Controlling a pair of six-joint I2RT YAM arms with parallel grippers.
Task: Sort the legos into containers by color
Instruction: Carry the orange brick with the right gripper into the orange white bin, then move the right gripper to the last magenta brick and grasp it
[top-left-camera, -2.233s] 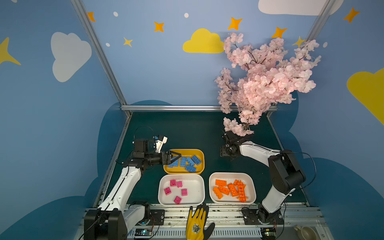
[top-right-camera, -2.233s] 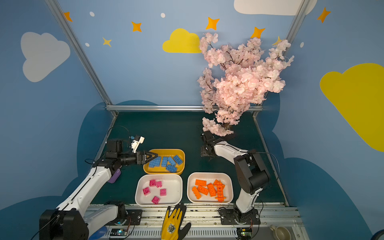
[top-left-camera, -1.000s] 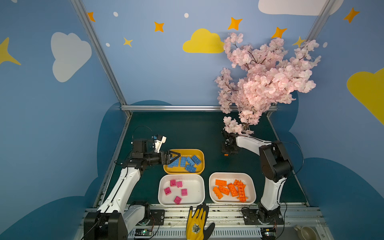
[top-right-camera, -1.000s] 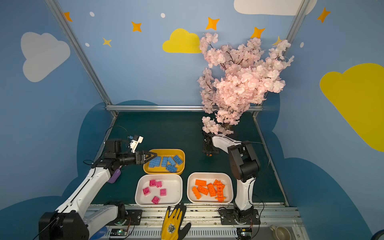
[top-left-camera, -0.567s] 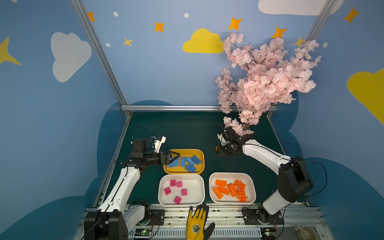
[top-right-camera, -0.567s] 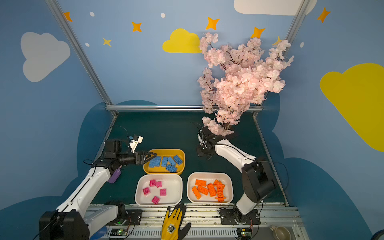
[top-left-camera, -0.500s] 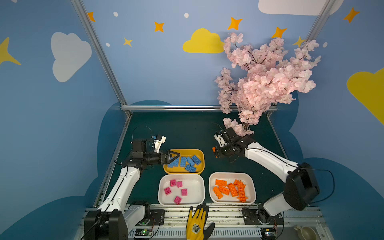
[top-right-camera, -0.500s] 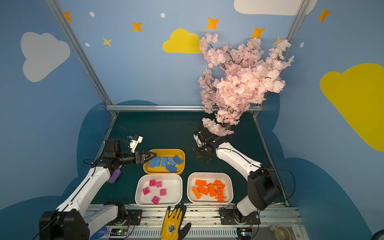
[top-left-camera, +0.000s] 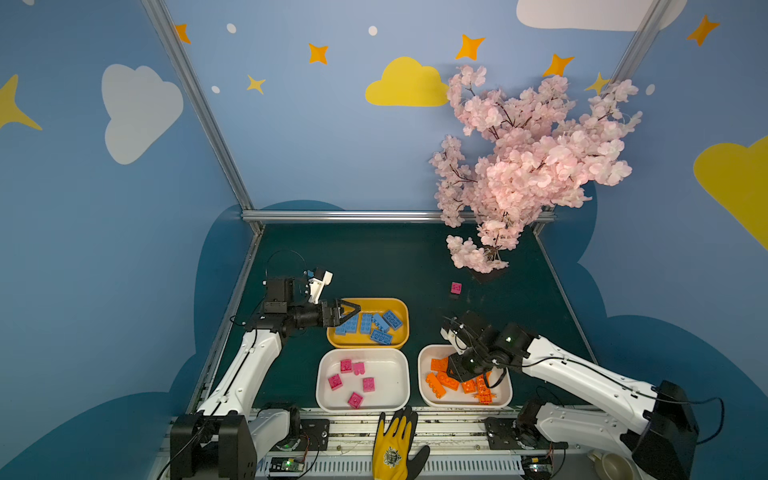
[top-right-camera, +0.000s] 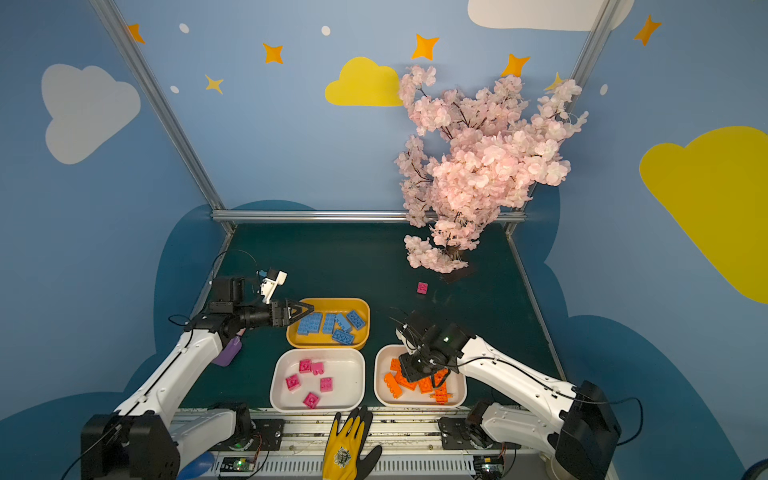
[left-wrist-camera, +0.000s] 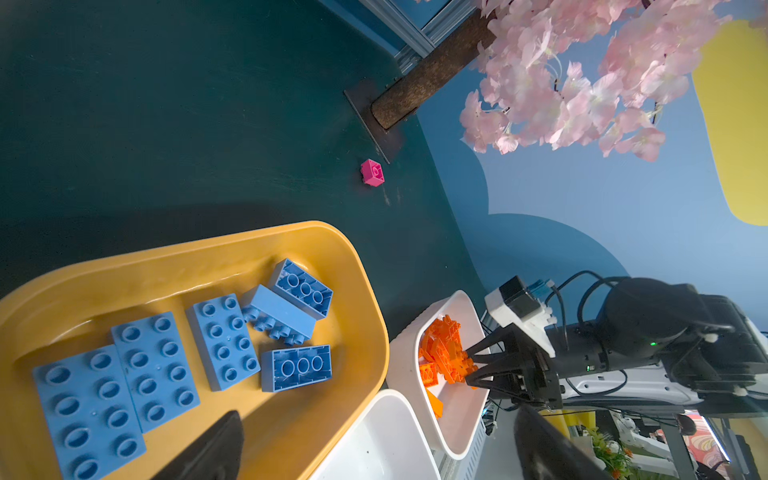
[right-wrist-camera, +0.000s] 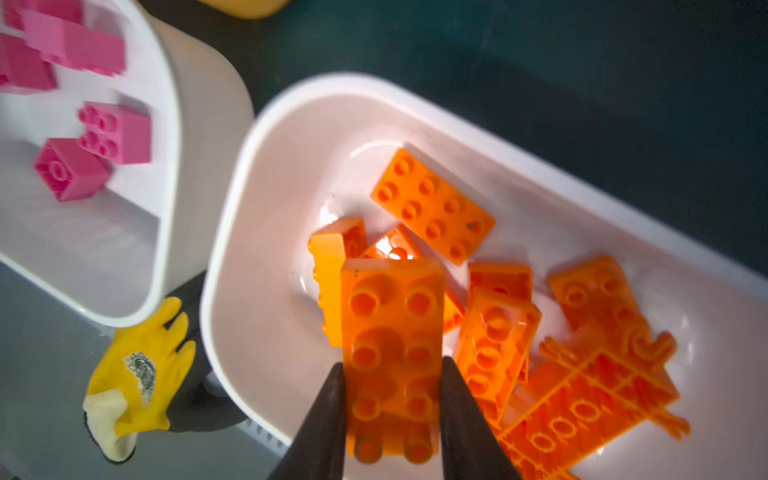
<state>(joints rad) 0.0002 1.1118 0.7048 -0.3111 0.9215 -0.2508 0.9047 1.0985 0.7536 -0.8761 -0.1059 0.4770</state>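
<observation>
The right end effector is clamped on an orange brick, pinching its long sides, and hangs over the right white tray. The other orange bricks and the lattice piece lie in that tray. The step in hand looks like the drop. To do it well, bring the brick low over bare tray floor rather than over the heap, so it cannot bounce off the pile or over the rim. Then part the jaws fully and lift straight up before swinging away, so the fingers drag no neighbour out.

The left end effector stands wide apart and empty at the edge of the yellow tray, above the blue bricks.

One stray pink brick lies alone on the counter, near the foot of the tree and well apart from every tray. It belongs with the pink bricks in the left white tray.

The counter behind the trays is open, but low blossoms hang near the stray, so a reach from the tray side seems safest. The three trays sit close together with narrow gaps, so cross their rims high. A glove lies on the front rail, just beside the white trays and clear of the work
</observation>
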